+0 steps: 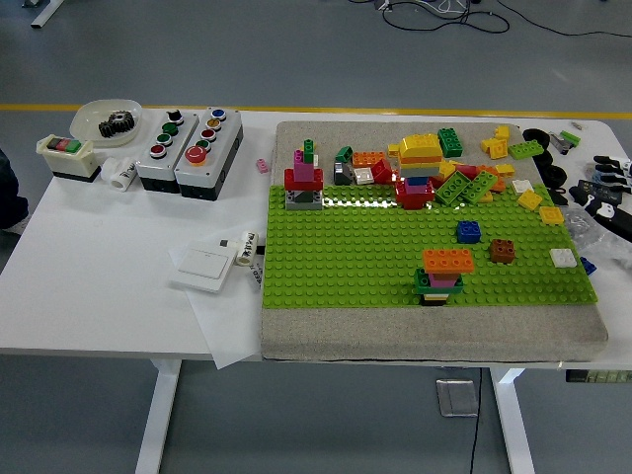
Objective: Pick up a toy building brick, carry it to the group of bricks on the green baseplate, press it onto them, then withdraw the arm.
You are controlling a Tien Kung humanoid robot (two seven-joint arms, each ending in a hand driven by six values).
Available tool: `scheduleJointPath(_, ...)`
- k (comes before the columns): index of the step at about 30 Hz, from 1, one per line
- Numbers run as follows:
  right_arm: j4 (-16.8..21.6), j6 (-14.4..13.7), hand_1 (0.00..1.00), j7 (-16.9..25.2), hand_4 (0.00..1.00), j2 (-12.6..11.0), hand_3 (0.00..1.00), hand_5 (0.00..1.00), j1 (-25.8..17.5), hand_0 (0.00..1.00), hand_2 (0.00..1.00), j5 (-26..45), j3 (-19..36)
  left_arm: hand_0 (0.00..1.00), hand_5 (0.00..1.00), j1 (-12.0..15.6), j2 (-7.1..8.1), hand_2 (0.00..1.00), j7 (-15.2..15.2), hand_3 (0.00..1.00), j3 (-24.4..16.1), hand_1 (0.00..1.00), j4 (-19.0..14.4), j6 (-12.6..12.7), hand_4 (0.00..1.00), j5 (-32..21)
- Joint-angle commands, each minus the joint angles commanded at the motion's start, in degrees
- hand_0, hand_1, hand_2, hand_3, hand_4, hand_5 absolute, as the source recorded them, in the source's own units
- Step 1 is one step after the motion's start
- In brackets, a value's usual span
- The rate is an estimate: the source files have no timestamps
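The right hand [612,195] shows only in part at the right edge of the picture. Its black fingers [604,162] are stretched out and spread apart, pointing left, and hold nothing. They lie just off the right side of the grey mat [434,334], near a crumpled clear bag [595,235]. The rest of the arm is cut off by the frame.

Closest to the fingers on the green baseplate [346,257] are two yellow bricks [551,214] and a white brick [563,258], each lying alone. Further left sit a brown brick [503,251] and a blue brick [468,231], close together but apart.

Towards the near edge of the baseplate stands the group of bricks [441,274], a short stack topped by an orange brick, with pink, green and dark layers under it. It is well apart from the hand.

Along the far side of the baseplate lies a loose pile of bricks [464,176] in green, yellow, red and orange, with a yellow stack [420,150] among them. At the far left corner stands a small tower [304,178] of grey, red, pink and green bricks.

Left of the mat, the white table [89,296] carries two grey button boxes [188,150], a smaller switch box [65,156], a white bowl [89,111] holding a black gear [118,123], a white wall switch [202,263] and a sheet of paper [222,321].
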Motion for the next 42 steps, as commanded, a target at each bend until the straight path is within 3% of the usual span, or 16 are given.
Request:
scheduleJointPath(6, -1.1, 0.9, 0.702, 0.7, 0.865, -1.0, 0.788, 0.282, 2.1, 0.716, 0.745, -7.1, -2.7, 0.698, 0.662, 0.0, 0.03, 0.75, -0.1, 0.661, 0.1, 0.67, 0.0, 0.1, 0.756, -0.1)
scheduleJointPath(7, -1.3, 1.0, 0.695, 0.9, 0.882, -1.2, 0.801, 0.216, 2.6, 0.692, 0.744, -7.9, -3.2, 0.696, 0.662, 0.0, 0.03, 0.749, -0.1, 0.66, 0.1, 0.664, 0.1, 0.1, 0.757, -0.1)
scheduleJointPath(9, -1.9, 1.0, 0.695, 1.5, 0.882, -1.5, 0.801, 0.216, 3.8, 0.692, 0.744, -10.0, -4.6, 0.696, 0.662, -0.1, 0.0, 0.749, -0.1, 0.66, 0.2, 0.664, 0.1, 0.1, 0.757, -0.4)
scheduleJointPath(12, -2.6, 0.7, 0.695, 2.7, 0.882, -1.8, 0.801, 0.216, 5.1, 0.692, 0.744, -11.5, -6.3, 0.696, 0.662, -0.1, -0.01, 0.749, -0.2, 0.66, 0.4, 0.664, 0.1, 0.2, 0.757, -0.6)
scheduleJointPath(13, -2.8, 0.6, 0.659, 3.2, 0.879, -1.9, 0.766, 0.123, 5.5, 0.61, 0.717, -11.7, -7.0, 0.695, 0.662, -0.2, -0.01, 0.749, -0.3, 0.661, 0.4, 0.661, 0.1, 0.2, 0.756, -0.8)
scheduleJointPath(18, -3.6, 1.7, 0.659, 4.2, 0.879, -2.0, 0.766, 0.123, 7.3, 0.61, 0.717, -12.5, -9.6, 0.695, 0.662, -0.3, 0.01, 0.749, -0.5, 0.661, 0.7, 0.661, 0.1, 0.3, 0.756, -1.2)
scheduleJointPath(19, -3.6, 1.9, 0.639, 4.2, 0.898, -2.0, 0.723, 0.121, 7.4, 0.586, 0.7, -12.5, -9.8, 0.689, 0.666, -0.3, 0.01, 0.749, -0.5, 0.658, 0.7, 0.655, 0.1, 0.3, 0.758, -1.3)
scheduleJointPath(42, -7.8, 5.7, 0.612, 4.2, 0.891, 1.1, 0.678, 0.102, 14.0, 0.579, 0.664, -18.5, -19.2, 0.678, 0.661, -0.4, 0.25, 0.745, -0.8, 0.655, 1.6, 0.643, 0.1, 0.9, 0.757, -2.4)
